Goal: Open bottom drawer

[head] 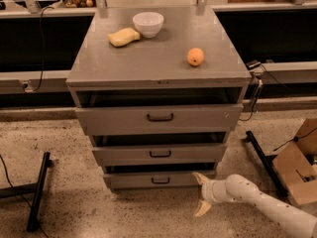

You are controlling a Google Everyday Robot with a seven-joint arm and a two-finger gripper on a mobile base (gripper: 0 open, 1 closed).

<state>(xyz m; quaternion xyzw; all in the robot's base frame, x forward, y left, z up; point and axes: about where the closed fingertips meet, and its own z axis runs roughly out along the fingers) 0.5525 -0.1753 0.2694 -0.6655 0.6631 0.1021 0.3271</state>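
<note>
Camera view: wide-spread white two-finger gripper [201, 194] is hovering right of the narrow grey bottom drawer [129, 180], needing alignment with its dark bar handle [160, 181].

you see a grey cabinet top [158, 66] filling the upper centre of the frame. toward its back, a white bowl [148, 24] sits just beside a yellow sponge [124, 36] on its left; an orange [195, 56] lies apart at centre right. the cabinet stands on a speckled floor [99, 212], with a cardboard box [297, 167] at the right edge. the gripper [201, 195] is low, right of bottom centre, fingers spread.
</note>
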